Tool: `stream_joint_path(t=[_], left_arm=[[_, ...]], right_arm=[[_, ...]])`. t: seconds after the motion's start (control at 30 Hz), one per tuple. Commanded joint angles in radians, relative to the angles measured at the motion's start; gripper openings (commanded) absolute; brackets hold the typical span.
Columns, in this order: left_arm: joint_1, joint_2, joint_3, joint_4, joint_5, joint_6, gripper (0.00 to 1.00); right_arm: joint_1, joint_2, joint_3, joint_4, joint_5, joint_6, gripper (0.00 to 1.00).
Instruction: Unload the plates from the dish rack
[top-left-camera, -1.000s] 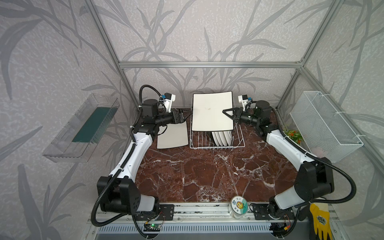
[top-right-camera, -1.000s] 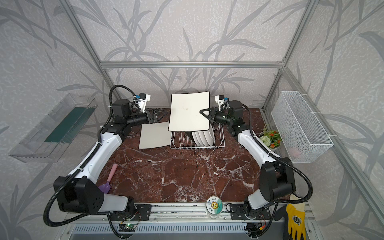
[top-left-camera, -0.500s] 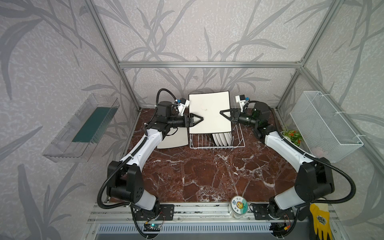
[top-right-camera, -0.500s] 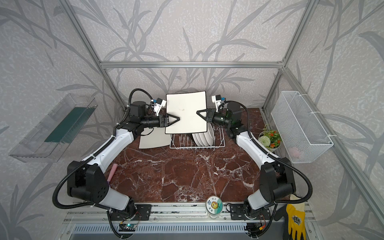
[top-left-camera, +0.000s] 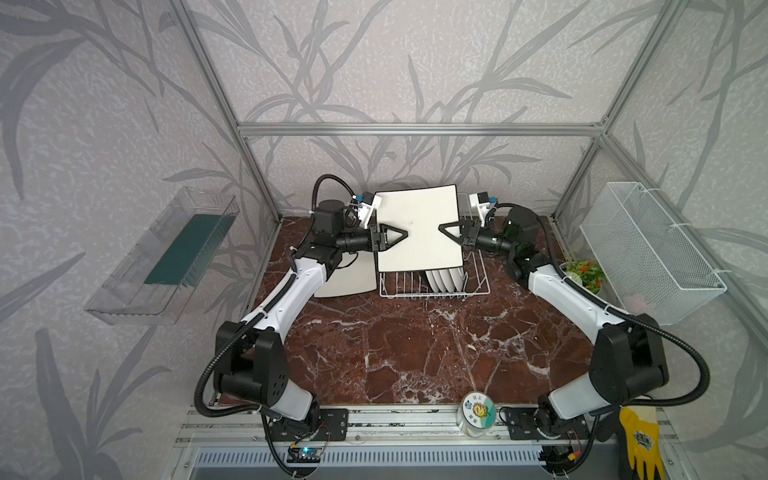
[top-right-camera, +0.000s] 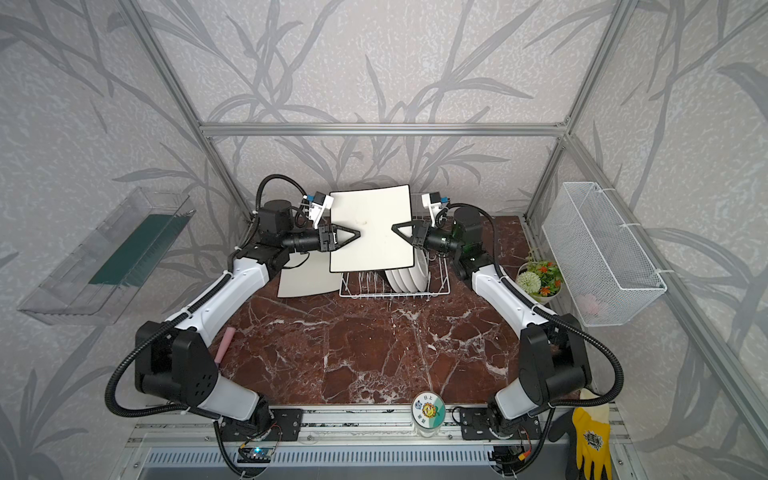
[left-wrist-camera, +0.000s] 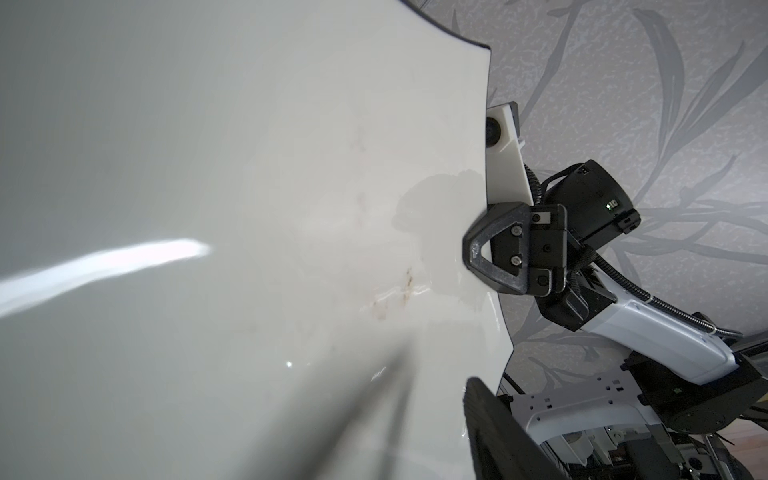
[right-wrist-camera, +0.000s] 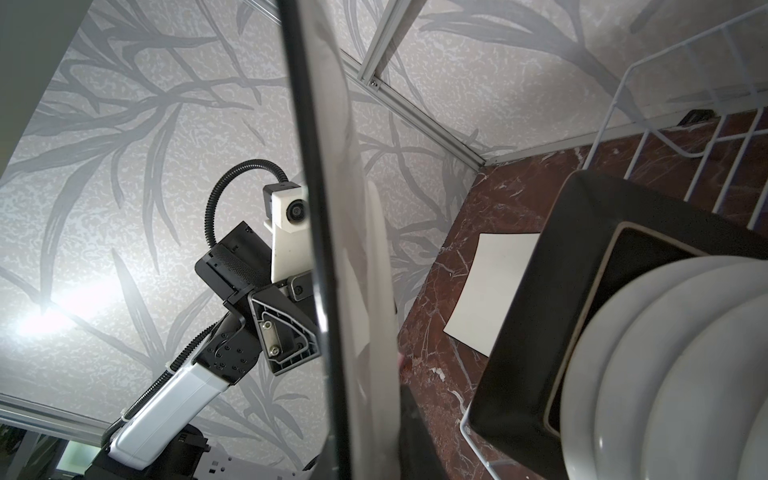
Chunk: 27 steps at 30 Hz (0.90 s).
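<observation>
A large cream square plate hangs upright above the white wire dish rack. My right gripper is shut on its right edge. My left gripper straddles the left edge, one finger over the face; how tightly it closes does not show. The plate's face fills the left wrist view. Round white plates and a black square plate stand in the rack. A second cream plate lies flat on the table left of the rack.
A white mesh basket hangs on the right wall above a flower pot. A clear tray hangs on the left wall. A jar with a flower-sticker lid stands at the front edge, near a yellow glove. A pink object lies by the left arm.
My left arm swung right from above the flat plate to the held plate's left edge, and its jaws narrowed round it. The right gripper kept its grip, shifting the plate slightly left.
</observation>
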<state>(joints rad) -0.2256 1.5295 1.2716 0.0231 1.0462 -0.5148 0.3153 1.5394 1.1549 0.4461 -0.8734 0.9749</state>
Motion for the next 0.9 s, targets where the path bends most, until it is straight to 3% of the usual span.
stream_joint_path(t=[0.0,0.23,0.47,0.63,0.87], left_arm=[[-0.004,-0.013,-0.009,0.072,0.051,-0.042,0.55],[-0.006,-0.015,-0.011,0.082,0.062,-0.046,0.35],[-0.006,-0.014,-0.006,0.069,0.062,-0.042,0.00],[-0.006,-0.008,-0.002,0.056,0.045,-0.051,0.00],[0.005,-0.011,0.010,0.059,-0.010,-0.078,0.00]], right_arm=[[0.004,-0.018,0.016,0.212,-0.041,0.035,0.00],[0.004,-0.008,0.009,0.221,-0.045,0.038,0.00],[0.004,0.011,0.005,0.234,-0.052,0.053,0.00],[0.004,0.013,0.003,0.214,-0.052,0.040,0.05],[0.004,-0.003,0.008,0.143,-0.033,-0.003,0.26]])
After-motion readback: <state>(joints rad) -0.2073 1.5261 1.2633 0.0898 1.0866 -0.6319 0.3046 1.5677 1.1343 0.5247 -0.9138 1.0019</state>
